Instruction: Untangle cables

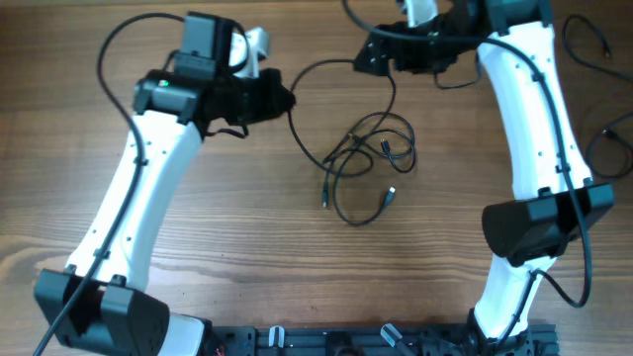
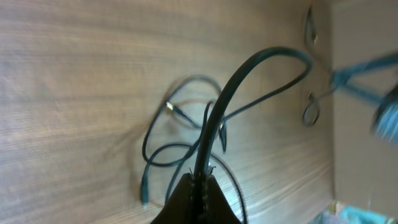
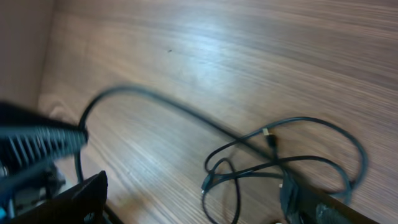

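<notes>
The cables [image 1: 364, 158] lie as a loose tangle of thin black loops with small plug ends at the table's middle. One strand runs up from the tangle to my left gripper [image 1: 285, 99], which is shut on it. In the left wrist view the jaws [image 2: 200, 182] pinch that cable [image 2: 249, 68], which arcs up and right over the loops [image 2: 180, 149]. My right gripper [image 1: 370, 57] hangs at the far edge, above the tangle. In the right wrist view it [image 3: 193, 208] is wide open, with the loops [image 3: 273, 165] lying below between its fingers, untouched.
More thin black cables [image 1: 605, 129] lie apart at the table's right edge, behind the right arm [image 1: 534, 119]. The left arm [image 1: 138, 188] crosses the left side. A black rail [image 1: 376, 341] runs along the front edge.
</notes>
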Robot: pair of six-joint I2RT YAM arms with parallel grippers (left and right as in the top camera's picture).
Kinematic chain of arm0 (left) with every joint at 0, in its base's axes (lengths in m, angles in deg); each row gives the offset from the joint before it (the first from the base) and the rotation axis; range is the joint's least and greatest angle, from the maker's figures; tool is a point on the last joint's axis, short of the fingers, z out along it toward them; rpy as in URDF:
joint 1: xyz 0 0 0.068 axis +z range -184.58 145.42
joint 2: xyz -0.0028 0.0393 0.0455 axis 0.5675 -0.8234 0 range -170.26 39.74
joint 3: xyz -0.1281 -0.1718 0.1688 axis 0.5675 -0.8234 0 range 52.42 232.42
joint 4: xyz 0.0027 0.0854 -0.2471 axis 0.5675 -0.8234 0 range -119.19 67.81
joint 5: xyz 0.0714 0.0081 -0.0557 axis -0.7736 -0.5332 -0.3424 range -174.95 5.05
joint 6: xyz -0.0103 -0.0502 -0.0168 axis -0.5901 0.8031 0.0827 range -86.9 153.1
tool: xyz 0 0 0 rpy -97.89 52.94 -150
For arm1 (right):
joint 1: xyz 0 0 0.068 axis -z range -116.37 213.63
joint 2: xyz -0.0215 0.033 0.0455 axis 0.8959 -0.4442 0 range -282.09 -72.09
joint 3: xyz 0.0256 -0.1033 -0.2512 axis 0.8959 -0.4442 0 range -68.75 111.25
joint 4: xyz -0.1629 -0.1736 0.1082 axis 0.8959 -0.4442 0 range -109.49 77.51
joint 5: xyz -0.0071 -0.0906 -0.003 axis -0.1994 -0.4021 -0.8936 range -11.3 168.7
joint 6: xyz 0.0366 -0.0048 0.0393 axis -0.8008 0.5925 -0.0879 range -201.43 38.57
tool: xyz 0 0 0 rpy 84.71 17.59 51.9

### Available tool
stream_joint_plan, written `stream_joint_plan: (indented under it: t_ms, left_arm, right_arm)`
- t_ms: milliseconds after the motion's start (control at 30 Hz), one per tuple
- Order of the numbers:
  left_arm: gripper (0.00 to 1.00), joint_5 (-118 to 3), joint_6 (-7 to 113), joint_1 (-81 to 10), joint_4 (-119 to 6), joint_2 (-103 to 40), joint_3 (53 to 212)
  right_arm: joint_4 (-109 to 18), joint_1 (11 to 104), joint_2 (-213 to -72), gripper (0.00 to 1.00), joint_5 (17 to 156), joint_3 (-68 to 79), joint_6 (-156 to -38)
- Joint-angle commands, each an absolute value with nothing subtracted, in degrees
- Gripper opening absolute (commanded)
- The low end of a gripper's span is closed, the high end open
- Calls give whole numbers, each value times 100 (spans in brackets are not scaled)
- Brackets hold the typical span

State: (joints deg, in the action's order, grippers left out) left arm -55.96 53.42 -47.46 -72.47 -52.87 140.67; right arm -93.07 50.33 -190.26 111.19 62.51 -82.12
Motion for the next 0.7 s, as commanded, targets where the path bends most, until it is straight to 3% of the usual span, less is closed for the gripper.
stream_joint_plan:
  t_ms: [0,200,367,667]
  left_arm:
    - [4,-4750,5471,-4191,-6856,-4689,14141]
    - [4,-4053,5436,-3408,-6325,-3908,14141]
    - [4,-2479,5410,-3179,-5949,-3869,14141]
    - [4,-2907,5279,-3048,-6707,-3906,14135]
  right_arm:
    - [-9250,4891,-19103,91,11312,6206,-8016]
    - [-8957,4882,-19103,92,11358,6206,-8245]
    - [-8596,4880,-19103,95,11578,6206,-8654]
    - [-7643,5006,-18733,99,12147,6214,-8346]
